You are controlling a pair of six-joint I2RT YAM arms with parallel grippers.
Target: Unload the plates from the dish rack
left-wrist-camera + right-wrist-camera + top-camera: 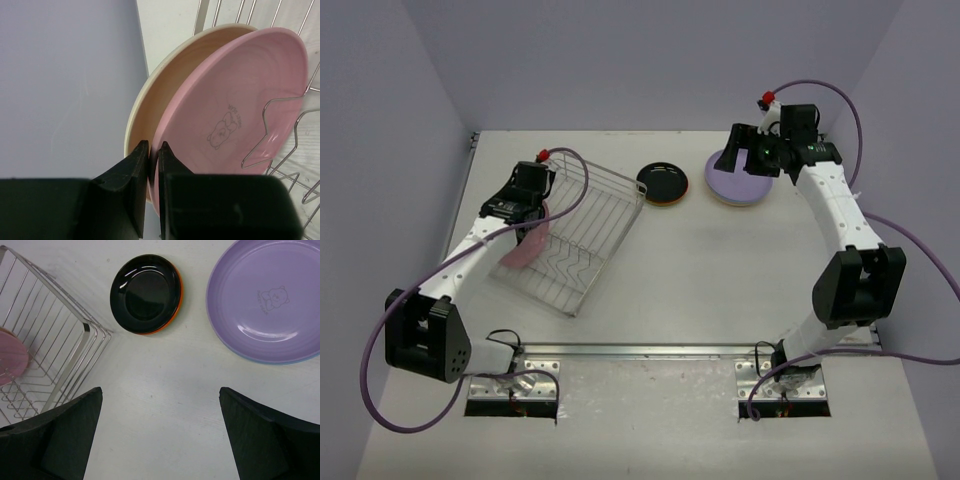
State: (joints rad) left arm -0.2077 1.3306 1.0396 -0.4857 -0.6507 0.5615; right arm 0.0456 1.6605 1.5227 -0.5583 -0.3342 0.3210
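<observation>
Where our left end effector (154,148) reaches into the dish rack (585,230), we see its fingers clamped on the rim of the pink plate (235,100), which stands on edge there just in front of the cream plate (170,85). Our right end effector (160,392) hangs spread wide over the table (700,280), near the black plate (146,292) stacked on the orange plate (172,322) and the lavender plate (267,297), all outside the rack

Pink plate (235,100), cream plate (165,85), black plate (145,292), lavender plate (270,300).
</observation>
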